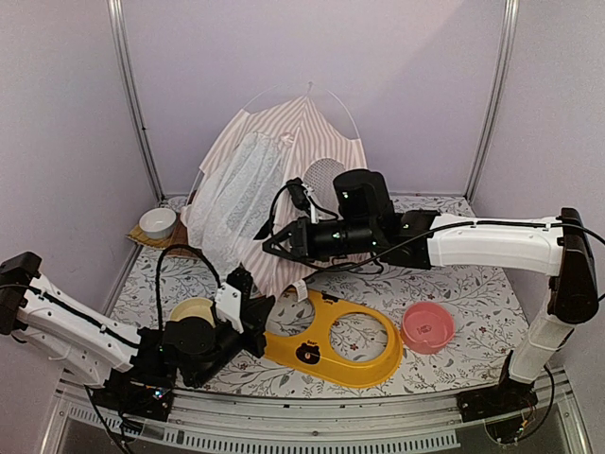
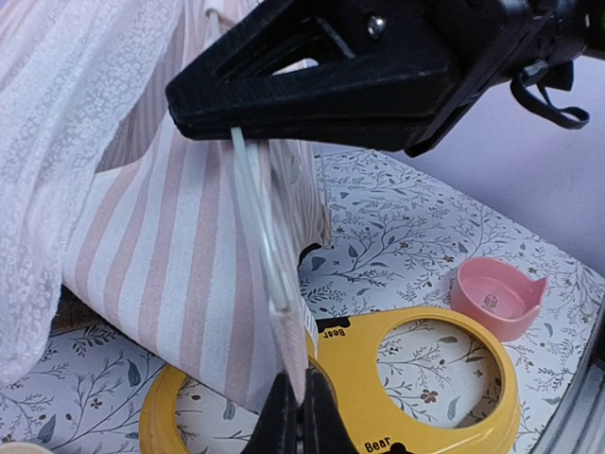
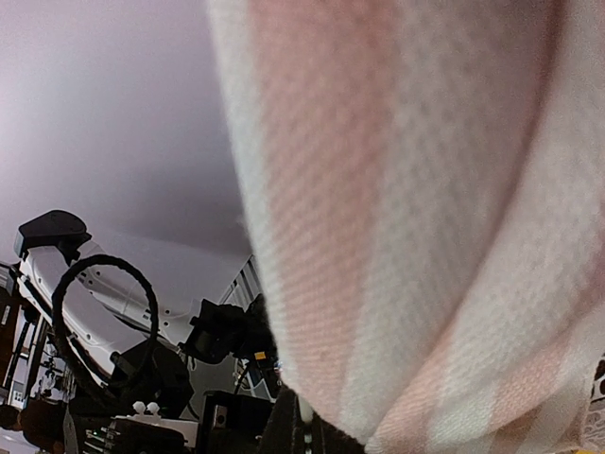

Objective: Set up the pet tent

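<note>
**Two pinches, one pole: the tent goes up by the seam**

At the bottom centre of my left wrist view, my left gripper (image 2: pixel 301 416) is closed tight on the lowest corner of the pet tent (image 1: pixel 274 161), where a thin white pole (image 2: pixel 257 227) runs down the striped hem. That corner hangs just over the yellow feeder stand (image 1: pixel 331 345), with the pink bowl (image 1: pixel 427 326) to its right. Higher on the same pole, at mid-frame in the overhead view, my right gripper (image 1: pixel 267 248) is clamped shut on pole and cloth together. Its own camera shows stripes on the right, the wall and my left arm on the left. Behind both, the tent fills the upper centre against the back wall. It is half raised and slumped, with lace curtains (image 1: pixel 232 203) sagging on its left side.

As I judge it, the job now is to tension this edge. I should move both arms together, the lower pinch drawing the foot outward and down to bare table beyond the stand, the upper one steadying. A jerk could slip the pole or snag the lace.
</note>
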